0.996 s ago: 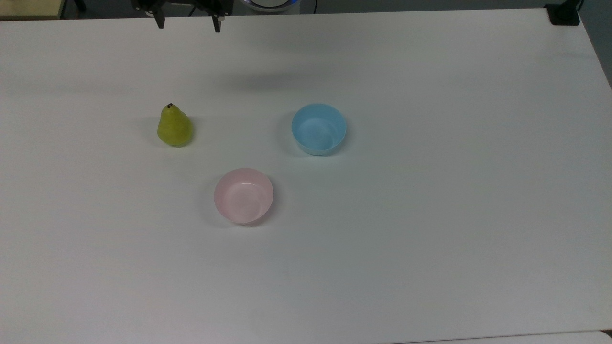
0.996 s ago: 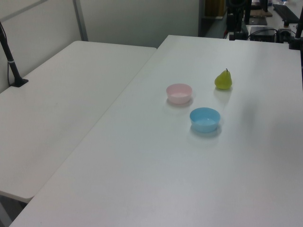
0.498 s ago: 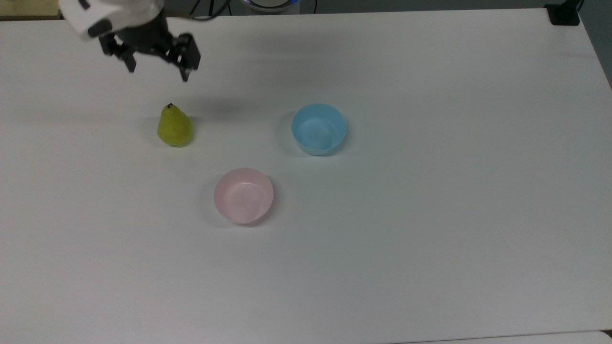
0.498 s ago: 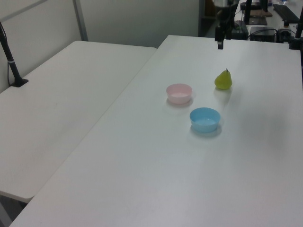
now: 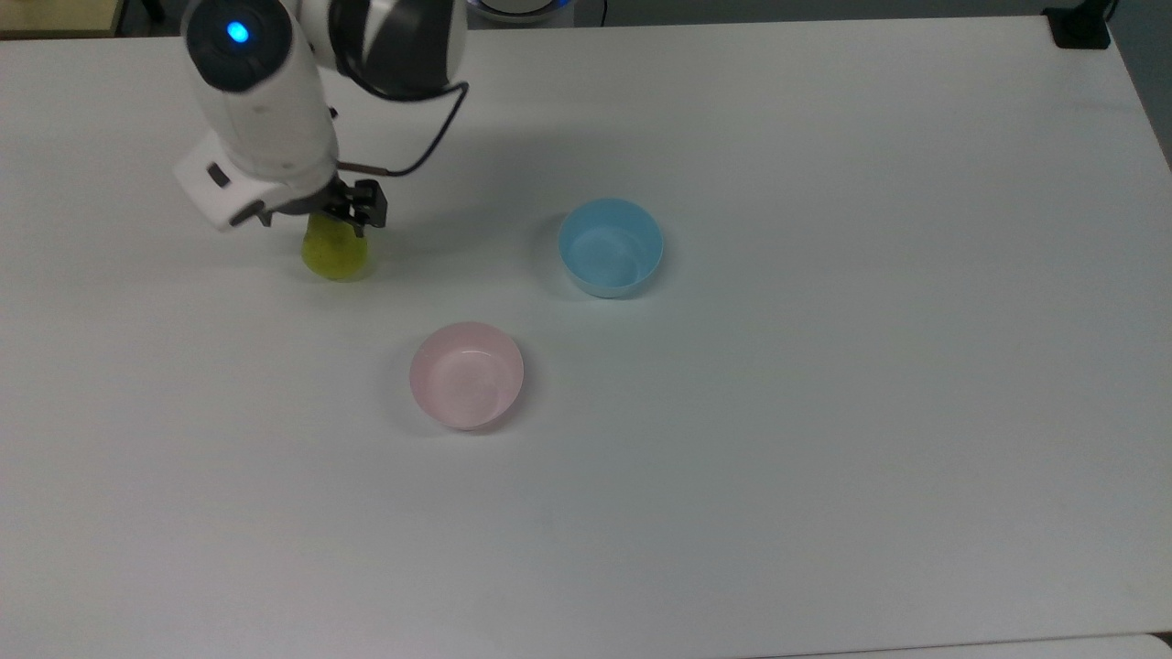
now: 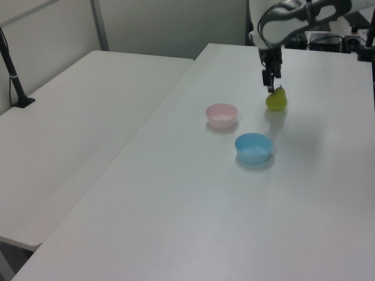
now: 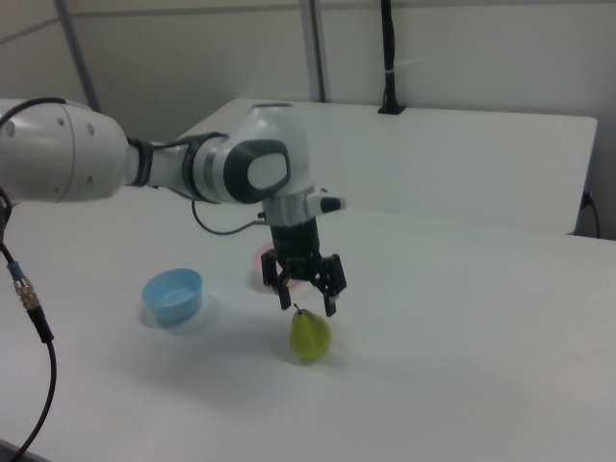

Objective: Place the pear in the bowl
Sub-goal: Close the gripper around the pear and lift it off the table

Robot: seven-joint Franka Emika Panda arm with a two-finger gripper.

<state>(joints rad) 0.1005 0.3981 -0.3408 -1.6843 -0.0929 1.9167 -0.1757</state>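
- My end effector (image 7: 306, 300) hangs right above the pear (image 7: 310, 336), fingers spread wide, nothing held.
- In the right view the two fingertips sit either side of the stem tip, roughly at stem height; no contact with the fruit that I can see.
- Pear stands upright on the desk (image 5: 824, 458), long axis vertical, narrow end up, fat base on the surface.
- So the pear lies straight below me: I judge the next move a plain descent so the fingers straddle the body, then a squeeze.
- In the top view my wrist covers the pear's top; the yellow-green lower body (image 5: 335, 256) sticks out under it.
- In the left view the end effector (image 6: 270, 85) is just above and slightly to the left view's left of the pear (image 6: 276, 100).
- Pink bowl (image 5: 466, 374) is empty, well apart from the pear, toward the top view's lower right of it.
- Blue bowl (image 5: 611, 247) is also empty, off to the top view's right of the pear; not my target.
- Risk, as I judge it: gripping too high on the tapered neck could let the pear slip or tip; better to go lower to the wide part.
- Task is at the approach step; grasp not yet made.
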